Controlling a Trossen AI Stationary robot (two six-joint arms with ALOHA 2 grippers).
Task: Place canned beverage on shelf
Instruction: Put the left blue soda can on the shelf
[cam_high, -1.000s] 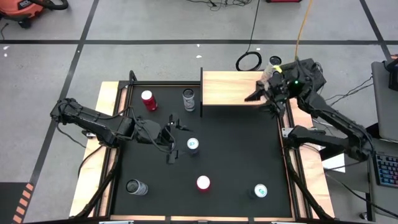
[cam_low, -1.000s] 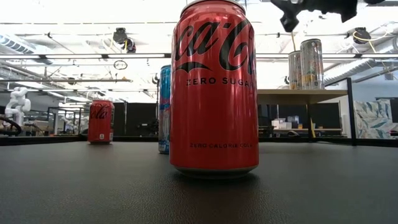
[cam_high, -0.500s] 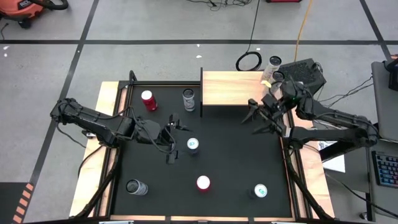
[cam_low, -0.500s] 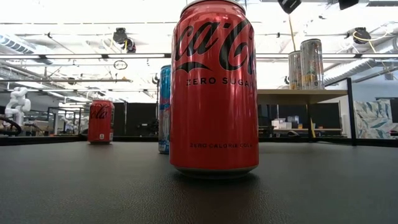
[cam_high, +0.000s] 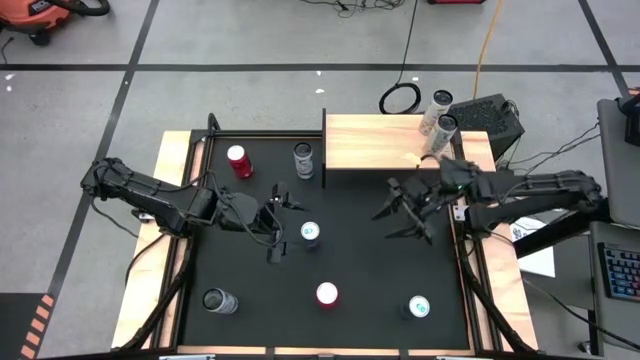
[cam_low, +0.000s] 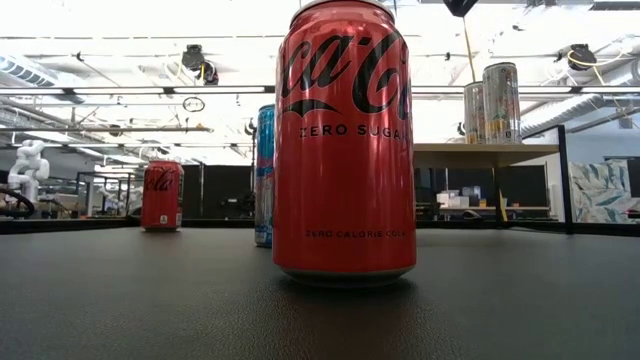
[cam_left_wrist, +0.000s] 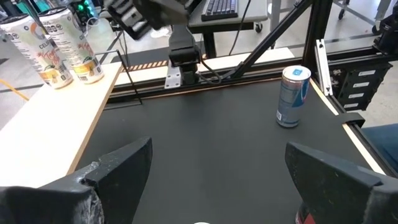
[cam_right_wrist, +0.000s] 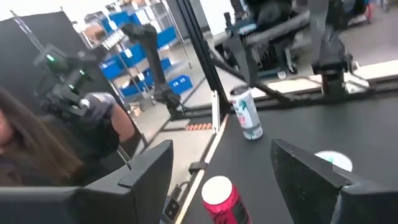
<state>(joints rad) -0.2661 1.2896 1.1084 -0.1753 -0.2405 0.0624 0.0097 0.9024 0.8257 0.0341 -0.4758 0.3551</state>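
Cans stand in a pair on the shelf, at its right end; we see our right gripper open and empty over the table, our left gripper open beside another can.

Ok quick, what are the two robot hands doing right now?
Left gripper: open, holding nothing, waiting over the table by a can.
Right gripper: open, holding nothing, over the table just in front of the shelf.
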